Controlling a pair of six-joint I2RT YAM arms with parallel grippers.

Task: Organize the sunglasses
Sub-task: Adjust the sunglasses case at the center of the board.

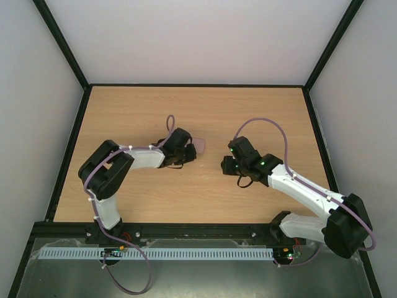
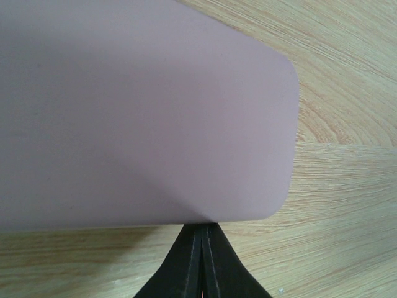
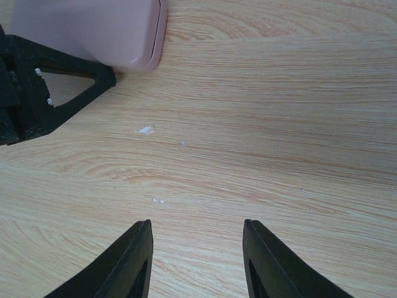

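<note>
Left wrist view: left end effector (image 2: 203, 227) is pressed together on the near edge of the pink case (image 2: 142, 112), only touching it, likely to steady or lift it. Right end effector (image 3: 197, 233) is spread and empty above the tabletop (image 3: 279, 124), aimed toward the case, probably ready to assist. The sunglasses show in no view and may be inside the case. Their heading and long axis cannot be told.

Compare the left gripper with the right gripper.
The left gripper is shut; the right gripper stands open. The left gripper's tips meet the edge of the pink case; the right gripper has only bare table in its gap. Both are black and sit over the same wooden table.
</note>
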